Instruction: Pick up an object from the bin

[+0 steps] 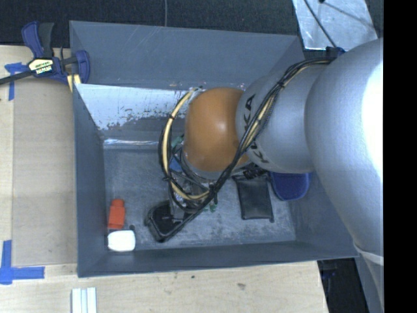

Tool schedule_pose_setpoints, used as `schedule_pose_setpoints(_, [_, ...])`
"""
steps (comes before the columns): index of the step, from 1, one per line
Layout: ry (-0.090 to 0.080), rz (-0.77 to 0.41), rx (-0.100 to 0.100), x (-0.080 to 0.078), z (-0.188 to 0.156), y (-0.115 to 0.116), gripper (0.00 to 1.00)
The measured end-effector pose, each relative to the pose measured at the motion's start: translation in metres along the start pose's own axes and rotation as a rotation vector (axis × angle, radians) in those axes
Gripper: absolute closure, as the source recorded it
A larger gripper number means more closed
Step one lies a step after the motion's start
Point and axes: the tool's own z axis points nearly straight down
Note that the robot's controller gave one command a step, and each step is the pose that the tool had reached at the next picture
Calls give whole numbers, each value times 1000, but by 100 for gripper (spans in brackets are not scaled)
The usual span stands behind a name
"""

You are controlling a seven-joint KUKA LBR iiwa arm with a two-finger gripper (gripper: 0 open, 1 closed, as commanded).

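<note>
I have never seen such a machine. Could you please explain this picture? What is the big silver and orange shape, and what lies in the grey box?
The big silver shape is a robot arm, reaching in from the right. The orange dome and the cables are parts of its wrist. The camera looks down from above, a little from one side. The grey box is a metal bin. Below the dome hangs the gripper, the arm's hand, low over the bin's floor, close to a black thing. At the lower left lie a small orange-red block and a white lump. Beside the arm lie a dark flat rectangle and a blue thing, partly hidden. Whether anything is held, I cannot tell.
</note>
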Motion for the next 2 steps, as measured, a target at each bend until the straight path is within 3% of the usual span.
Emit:
schedule_pose_setpoints(1, [-31,-16,-5,44,-144,60,100])
schedule_pose_setpoints(2, [-24,-12,-1,44,-139,57,0])
